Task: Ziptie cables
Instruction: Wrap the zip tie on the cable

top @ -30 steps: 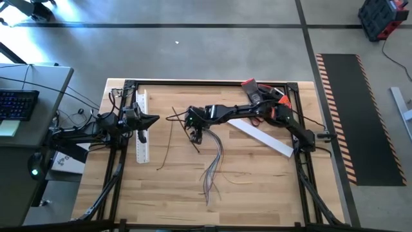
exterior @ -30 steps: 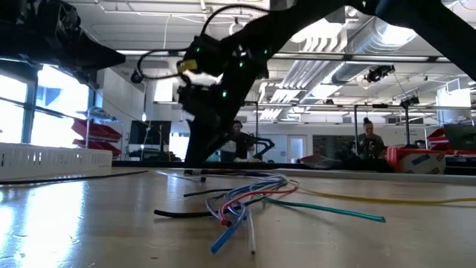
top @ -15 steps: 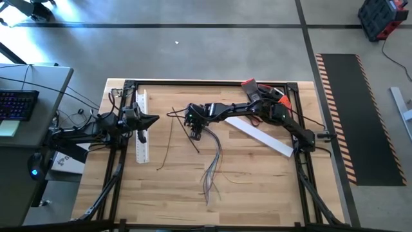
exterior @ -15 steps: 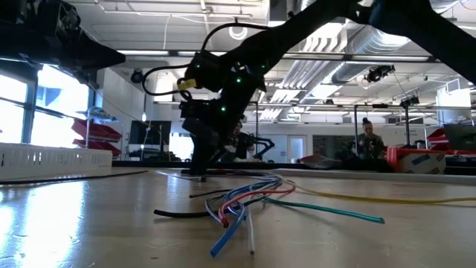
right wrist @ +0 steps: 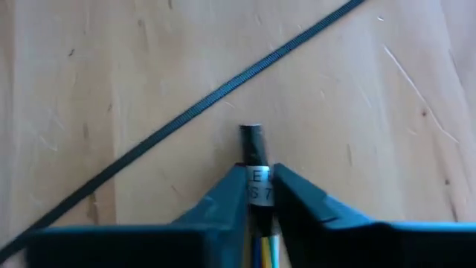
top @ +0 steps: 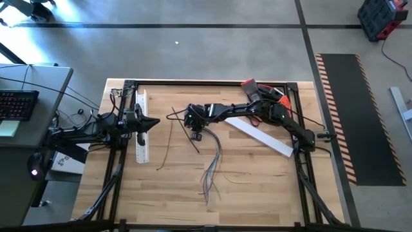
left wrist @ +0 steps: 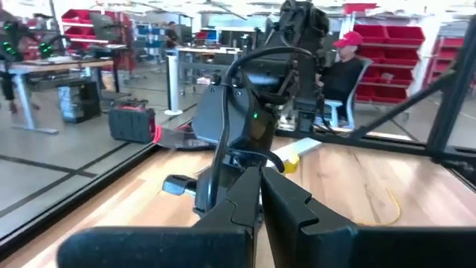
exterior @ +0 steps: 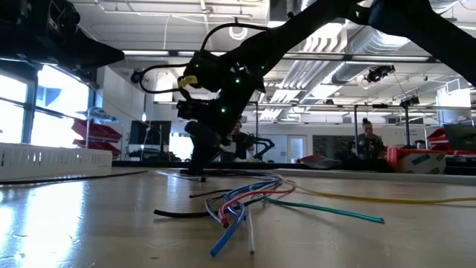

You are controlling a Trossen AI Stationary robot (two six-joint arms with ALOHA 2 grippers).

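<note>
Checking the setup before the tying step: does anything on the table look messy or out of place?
The cables lie unbundled, their coloured ends fanned apart on the wood. One ziptie lies loose beside the right gripper, which is shut on the cables' sleeved end. A white strip lies askew under the right arm. Nothing looks broken.

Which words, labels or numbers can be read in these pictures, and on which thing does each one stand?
"E" above "S 7": on a white label around the dark sheathed end of the cables, pinched by the right claw; the fingers cover the remaining letters.
Keyboard keys beside the table: too small to read.
Red bins in the room behind: no readable print.
Nothing else legible in any view.
</note>
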